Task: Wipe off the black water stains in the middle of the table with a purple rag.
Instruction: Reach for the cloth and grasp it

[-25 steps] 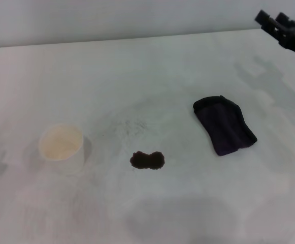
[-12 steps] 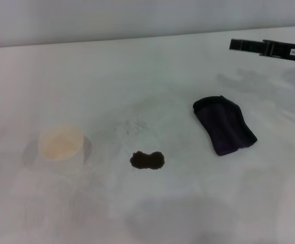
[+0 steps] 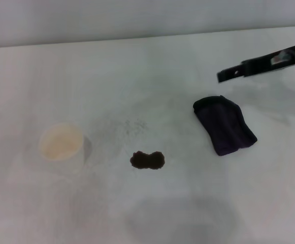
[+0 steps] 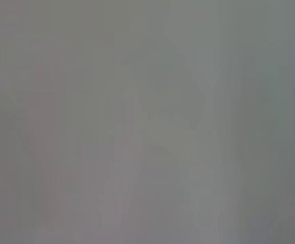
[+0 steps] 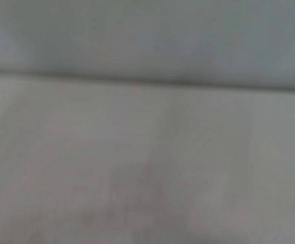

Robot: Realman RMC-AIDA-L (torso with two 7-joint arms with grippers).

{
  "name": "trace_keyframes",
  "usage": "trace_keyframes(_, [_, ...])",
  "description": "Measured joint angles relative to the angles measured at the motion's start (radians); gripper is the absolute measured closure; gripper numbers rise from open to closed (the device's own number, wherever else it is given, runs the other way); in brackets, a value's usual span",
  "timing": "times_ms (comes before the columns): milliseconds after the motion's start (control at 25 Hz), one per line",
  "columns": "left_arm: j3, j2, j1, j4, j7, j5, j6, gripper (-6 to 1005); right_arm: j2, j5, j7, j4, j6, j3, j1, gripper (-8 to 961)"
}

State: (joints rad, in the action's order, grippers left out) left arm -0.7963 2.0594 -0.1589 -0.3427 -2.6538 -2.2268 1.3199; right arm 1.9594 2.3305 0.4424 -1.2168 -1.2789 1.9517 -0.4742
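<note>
A: What was seen on the counter point(image 3: 152, 66), and of what make?

B: A wide, flat, white counter was shown, marked with faint grey smudges. The purple rag point(image 3: 224, 125), a soft, very dark cloth of roughly oblong shape with one rounded end, was laid flat on the robot's right side. The black water stains point(image 3: 147, 160), a small, glossy, two-lobed blotch shaped like a peanut, were found near the middle, well apart from the rag. A white paper cup point(image 3: 62, 146) with a round open mouth was stood upright on the left, apart from the blotch.

A: And the arms?

B: The right gripper point(image 3: 228, 75) was seen as a thin dark bar reaching in from the right edge, held above the counter just beyond the rag's far end. Whether its fingers were spread or pressed together could not be told. The left gripper was not shown in any view.

A: Was any writing made out?

B: A small pale label was noticed on the dark bar, but nothing on it could be read. Only blurred grey surface was given by the wrist views.
</note>
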Motion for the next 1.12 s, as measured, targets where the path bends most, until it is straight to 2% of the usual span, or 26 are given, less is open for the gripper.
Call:
trace_keyframes(80, [0.028,-0.001,-0.017,-0.003,0.002,0.001,-0.020,120,0.039,0.107,-0.045,-0.046,-0.068,-0.011,-0.031,148])
trace_keyframes(120, [0.036,-0.003,-0.026,-0.004,0.003,0.002,-0.027,120,0.051,0.154,-0.071,-0.060,-0.093,-0.030,-0.043,148])
trace_keyframes(160, [0.040,-0.005,-0.035,-0.004,0.004,0.003,-0.030,120,0.054,0.196,-0.105,-0.072,-0.108,-0.069,-0.054,149])
trace_keyframes(280, [0.047,-0.007,-0.053,-0.004,0.005,0.002,-0.043,120,0.051,0.256,-0.205,-0.088,-0.125,-0.207,-0.072,150])
trace_keyframes(520, [0.048,-0.001,-0.062,-0.004,0.004,0.002,-0.081,119,0.053,0.314,-0.327,-0.096,-0.131,-0.339,-0.095,154])
trace_keyframes(840, [0.044,0.006,-0.081,0.010,-0.002,0.006,-0.099,120,0.055,0.381,-0.366,-0.055,-0.124,-0.369,-0.131,158])
trace_keyframes(1120, [0.041,0.007,-0.090,0.010,-0.003,0.007,-0.110,120,0.055,0.386,-0.365,0.093,-0.100,-0.390,-0.211,162])
